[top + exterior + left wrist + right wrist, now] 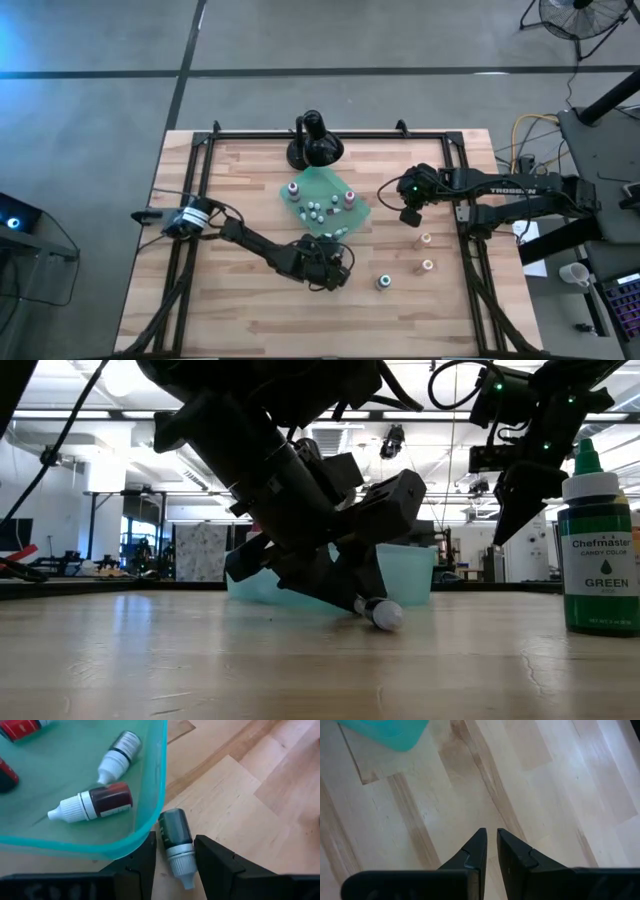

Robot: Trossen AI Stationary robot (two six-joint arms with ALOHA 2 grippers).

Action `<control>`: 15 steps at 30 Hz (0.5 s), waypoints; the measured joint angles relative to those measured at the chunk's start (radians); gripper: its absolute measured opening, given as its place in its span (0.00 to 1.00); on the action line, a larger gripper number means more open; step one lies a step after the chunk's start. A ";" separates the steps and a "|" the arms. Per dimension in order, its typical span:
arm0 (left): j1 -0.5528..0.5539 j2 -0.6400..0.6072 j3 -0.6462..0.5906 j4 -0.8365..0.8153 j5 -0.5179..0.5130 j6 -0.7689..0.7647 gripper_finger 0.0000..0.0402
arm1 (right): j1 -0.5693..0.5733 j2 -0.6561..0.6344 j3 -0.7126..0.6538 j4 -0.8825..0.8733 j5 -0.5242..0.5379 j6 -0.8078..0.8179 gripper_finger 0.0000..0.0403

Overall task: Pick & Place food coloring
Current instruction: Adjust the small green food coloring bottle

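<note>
High view: you see the left tool (335,268) low over the worktop (220,310), just off the near corner of the teal tray (300,182). The right tool (410,215) waits beside the tray's far side, well clear. Three food coloring bottles stand upright on the bare wood; the nearest is the green bottle (383,282).

Low view: the left tool leans steeply, with a white cap tip (385,616) showing at its lower end, on the wood. The green bottle (598,545) stands upright, labelled, with a conical cap.

Left wrist view: the fingers (215,865) stand apart on either side of a dark bottle (176,831) lying on its side, its white dropper cap pointing back toward the wrist. The bottle lies just beside, perhaps touching, the tray wall (161,775). Close squarely on the cylindrical body, not the tapered cap, which would likely slip; keep the tray-side finger clear of the thin translucent wall. Inside the tray lie more bottles, including a brown-red bottle (107,800).

Right wrist view: the right tool (491,851) has its fingers together, empty, above pale, smooth planks
</note>
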 joint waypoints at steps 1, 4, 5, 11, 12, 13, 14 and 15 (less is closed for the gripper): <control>-0.002 0.000 0.000 -0.002 -0.001 0.000 0.28 | 0.000 0.000 0.000 0.000 0.000 0.000 0.09; -0.004 0.000 0.001 -0.003 0.001 0.000 0.27 | 0.000 0.000 0.000 0.001 0.000 -0.002 0.09; -0.004 0.000 0.001 -0.005 0.002 0.000 0.27 | 0.000 0.000 0.000 0.001 0.000 -0.004 0.09; -0.003 -0.002 0.002 -0.011 0.044 -0.002 0.27 | 0.000 0.000 0.000 0.002 0.000 -0.011 0.09; -0.003 -0.002 0.002 -0.011 0.045 -0.003 0.27 | 0.000 0.000 0.000 0.002 0.000 -0.011 0.09; -0.003 -0.002 0.001 -0.011 0.046 -0.004 0.27 | 0.000 0.000 0.000 0.002 0.000 -0.011 0.09; -0.003 -0.002 0.001 -0.011 0.046 -0.007 0.27 | 0.000 0.000 0.000 0.002 0.000 -0.012 0.09; -0.003 -0.002 0.001 -0.011 0.049 -0.009 0.27 | 0.000 0.000 0.000 0.002 0.000 -0.014 0.09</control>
